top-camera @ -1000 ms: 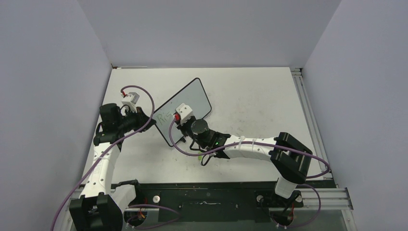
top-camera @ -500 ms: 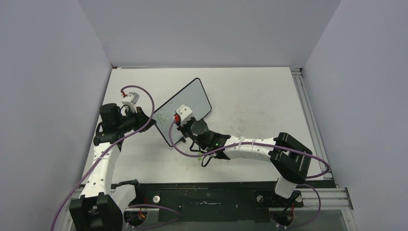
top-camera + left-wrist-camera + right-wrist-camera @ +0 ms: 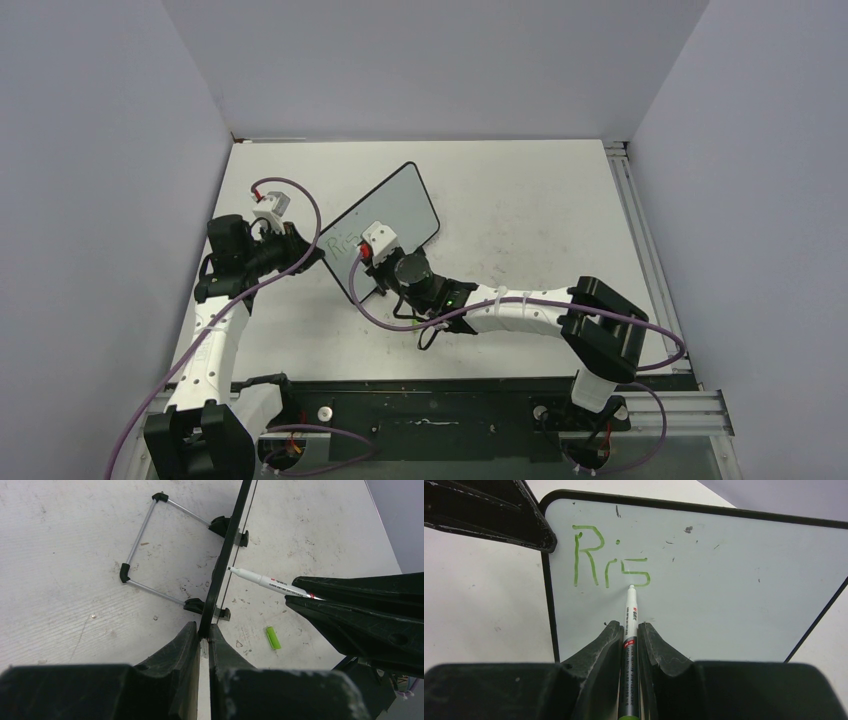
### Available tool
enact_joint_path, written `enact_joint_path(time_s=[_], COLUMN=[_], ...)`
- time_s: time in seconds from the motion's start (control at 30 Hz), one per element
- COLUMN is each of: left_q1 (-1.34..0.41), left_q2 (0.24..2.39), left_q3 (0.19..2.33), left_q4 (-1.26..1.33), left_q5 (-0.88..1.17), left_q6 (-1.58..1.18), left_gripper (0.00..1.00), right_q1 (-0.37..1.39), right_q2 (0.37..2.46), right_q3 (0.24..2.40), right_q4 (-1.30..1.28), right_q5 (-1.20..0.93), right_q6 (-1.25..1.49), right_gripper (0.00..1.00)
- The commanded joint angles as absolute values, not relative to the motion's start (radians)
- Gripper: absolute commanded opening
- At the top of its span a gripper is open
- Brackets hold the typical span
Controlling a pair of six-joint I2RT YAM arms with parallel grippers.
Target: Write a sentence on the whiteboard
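— From overhead, what do you count?
— Two arms and one whiteboard (image 3: 398,200). It stands on the table (image 3: 540,200), a little left of the middle, and is turned at a slant. The left gripper (image 3: 312,252) has the board's left edge. The right gripper (image 3: 366,262) is close against the board's near face.

— And from the left wrist?
— The board shows edge-on as one thin black line, and the left jaws are pinched tight on that edge. On the board's far side I see one wire stand (image 3: 145,555) and two black feet (image 3: 227,527). One marker (image 3: 265,582) comes in from the right in the other pincer, with its tip at the board. One small green piece (image 3: 272,637) lies flat on the table near the board, on the writing side.

— The right wrist?
— The same one marker, clamped between the two fingers and pointing straight away, with its tip touching the board. The sentence (image 3: 610,565) is three green characters, "Ris", near the top at the board's left end. The tip rests at the lower left end of the third one. One black finger of the left gripper covers the left edge just below the top left corner.
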State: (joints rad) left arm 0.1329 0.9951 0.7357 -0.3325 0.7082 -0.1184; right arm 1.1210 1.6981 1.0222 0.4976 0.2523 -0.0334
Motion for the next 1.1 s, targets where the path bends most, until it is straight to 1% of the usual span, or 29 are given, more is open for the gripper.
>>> enact_joint_path(time_s=[0.0, 0.33, 0.6, 0.87, 1.07], left_q1=[0.137, 0.137, 0.137, 0.137, 0.137], left_q2=[0.976, 0.978, 0.979, 0.977, 0.979], left_q3=[0.785, 0.785, 0.785, 0.783, 0.784], left_q4=[-0.304, -0.304, -0.304, -0.304, -0.304], left_q5=[0.724, 0.723, 0.724, 0.725, 0.723], left_q6=[-0.121, -0.121, -0.121, -0.121, -0.121], left_gripper=[0.00, 0.00, 0.00, 0.00, 0.00], right_q1=[1.134, 1.137, 1.130, 1.034, 1.011], right_q2=[1.706, 1.693, 1.620, 1.604, 1.614], right_q3=[1.021, 1.018, 0.993, 0.993, 1.008], right_q4=[0.525, 0.525, 0.524, 0.540, 0.563], right_q5=[0.226, 0.226, 0.322, 0.236, 0.174], right_q6=[-0.027, -0.034, -0.037, 0.000, 0.000], right_gripper=[0.05, 0.05, 0.05, 0.05, 0.05])
